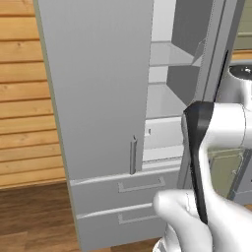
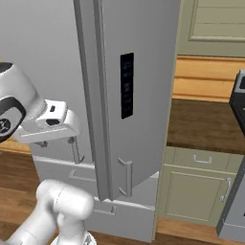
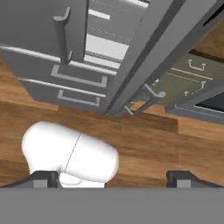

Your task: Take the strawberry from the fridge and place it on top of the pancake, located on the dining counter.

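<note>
The fridge (image 1: 98, 88) is a tall light-grey unit. Its left door is shut, and its right door (image 2: 139, 95) is swung open and seen nearly edge-on. White shelves (image 1: 170, 54) show in the gap between the doors. The strawberry is hidden from view, and the pancake and the dining counter are out of view. My gripper (image 3: 113, 177) hangs in front of the fridge's lower part and points down at the wooden floor. Its fingertips (image 3: 43, 178) stand wide apart with nothing between them. In the right base view the gripper (image 2: 56, 141) sits just left of the open door's edge.
Two fridge drawers (image 1: 128, 187) lie below the doors. Olive-green base cabinets (image 2: 196, 186) under a dark wooden counter (image 2: 206, 124) stand right of the fridge, with a dark appliance (image 2: 238, 95) at the far right. A plank wall (image 1: 24, 98) is on the left.
</note>
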